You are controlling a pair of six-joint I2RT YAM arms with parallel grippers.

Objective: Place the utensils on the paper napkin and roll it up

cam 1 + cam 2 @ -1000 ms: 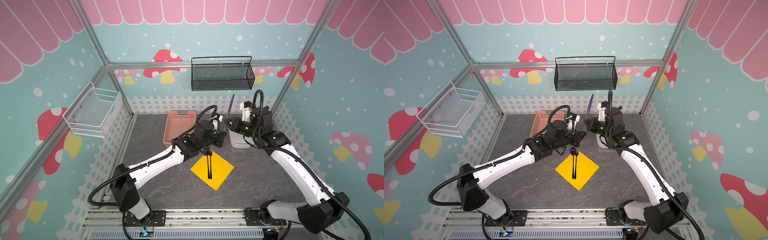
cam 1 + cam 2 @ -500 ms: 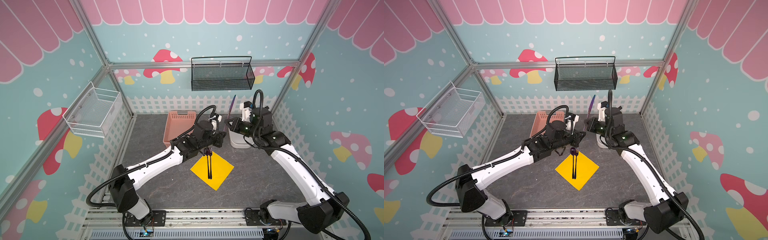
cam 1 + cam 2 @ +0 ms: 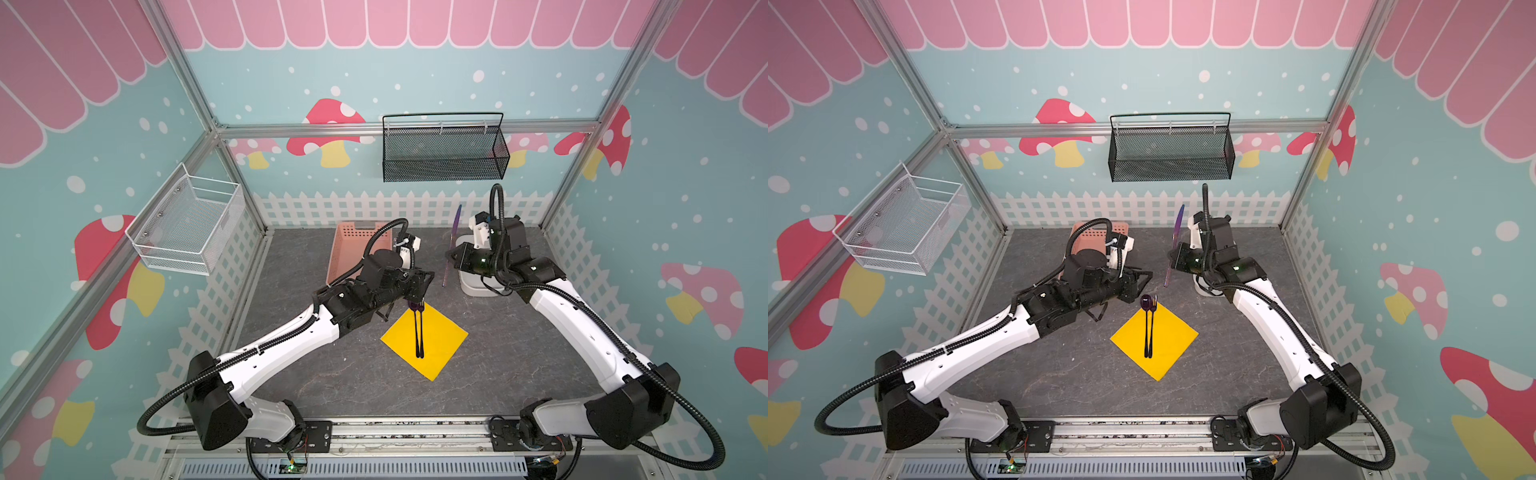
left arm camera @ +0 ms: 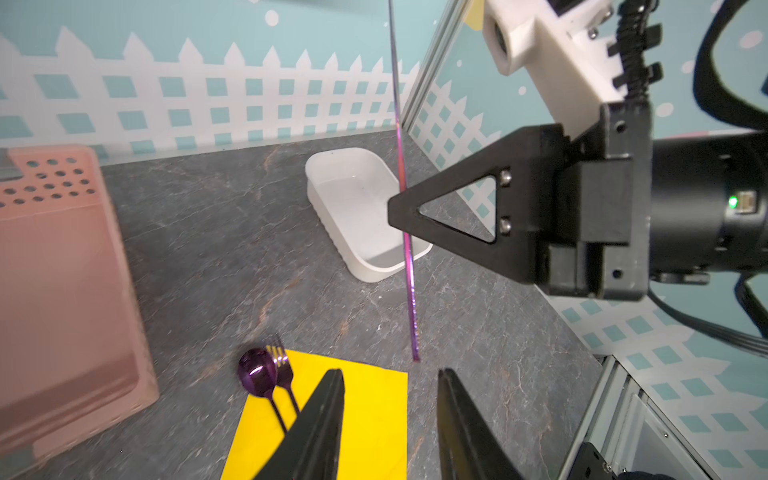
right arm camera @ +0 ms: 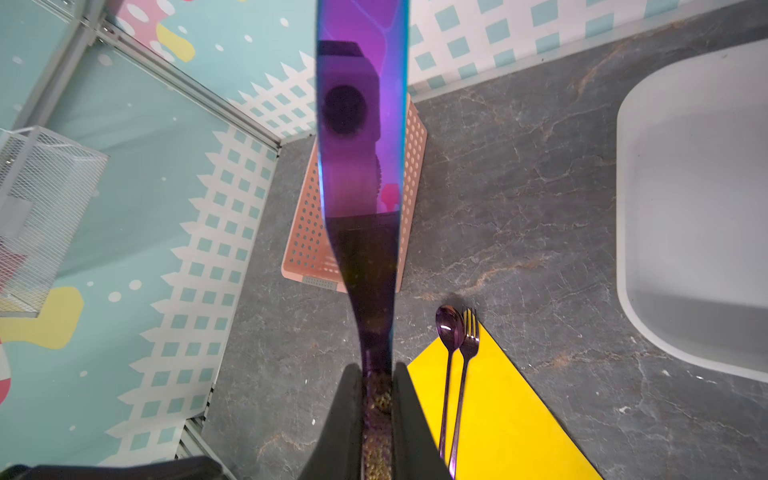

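- Yellow paper napkin (image 3: 424, 338) lies flat on the grey desk (image 3: 332, 374), turned like a diamond, between the two arms.
- Dark purple spoon (image 3: 1146, 302) and fork (image 3: 1154, 305) lie on it side by side, the spoon on the left in both top views. Their handles run along the napkin's middle and come together at the ends.
- Both heads reach past the napkin's far corner, so they rest over bare desk.
- The left jaws are parted with nothing between them. In the left wrist view they hang over the napkin's far part, just beside the fork and spoon handles.
- The right jaws are clenched on the handle of the knife (image 3: 453, 241). In the right wrist view the black fingers (image 5: 347, 399) press it from both sides.
- The knife stands nearly upright and slightly tilted, violet blade up. Its lower end is clear of the desk, beyond the napkin's far corner.
- Behind it a white tub (image 4: 374, 270) sits on the desk, with a pink perforated basket (image 3: 353, 245) to the left.
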